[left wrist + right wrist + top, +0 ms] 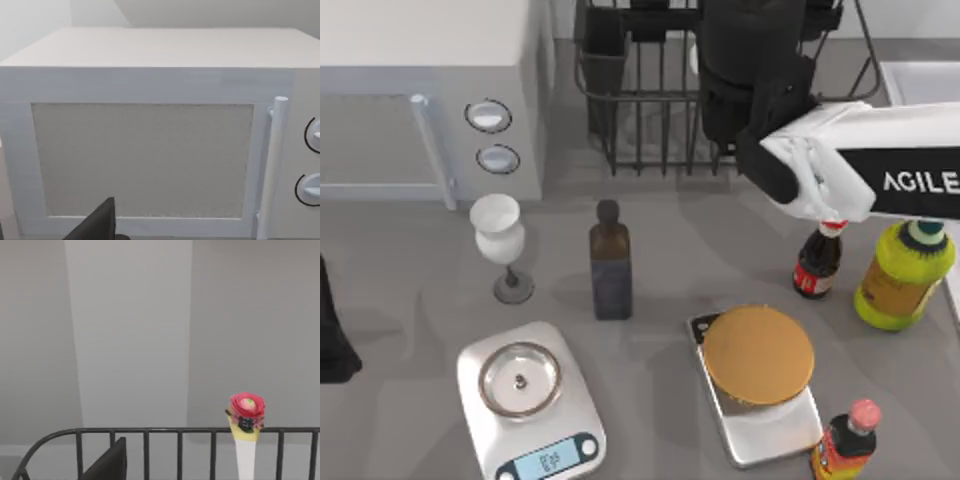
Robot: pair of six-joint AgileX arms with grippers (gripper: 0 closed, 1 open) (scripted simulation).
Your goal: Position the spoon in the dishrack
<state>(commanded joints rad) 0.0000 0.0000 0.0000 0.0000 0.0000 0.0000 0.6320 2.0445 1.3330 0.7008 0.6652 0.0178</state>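
Note:
The dishrack, a dark wire basket, stands at the back centre of the table with a black utensil cup at its left corner. My right gripper hovers over the rack's right half, open, with one dark finger showing. In the right wrist view the spoon stands upright just inside the rack's rim. It has a white stem and a pink rose at its handle end, and it is apart from that finger. My left gripper is parked open at the table's left edge, facing the microwave.
A white microwave fills the back left. On the table stand a white goblet, a dark bottle, a scale, a second scale with a brown disc, a sauce bottle, a yellow bottle and a red-capped bottle.

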